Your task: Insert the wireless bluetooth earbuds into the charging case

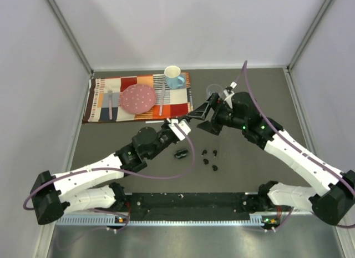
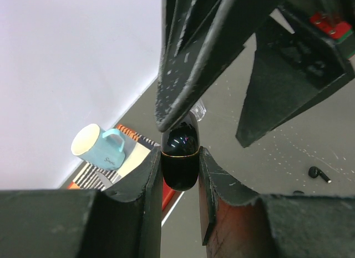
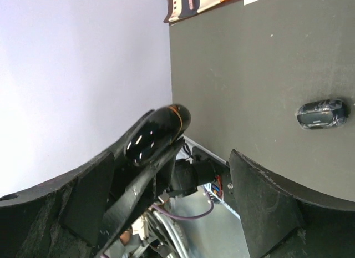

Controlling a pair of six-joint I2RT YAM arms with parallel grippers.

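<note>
Left wrist: the case (image 2: 179, 150) is pinched by the left claw (image 2: 180, 165), right claw (image 1: 201, 118) spread, seemingly around it; earbuds (image 1: 214, 168) not yet inserted.

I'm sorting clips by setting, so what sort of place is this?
Probably a robot lab test cell, not a home: bare white panels enclose a dark table, two arms are bolted at its near edge, and a placemat with plate and mug looks staged.
</note>
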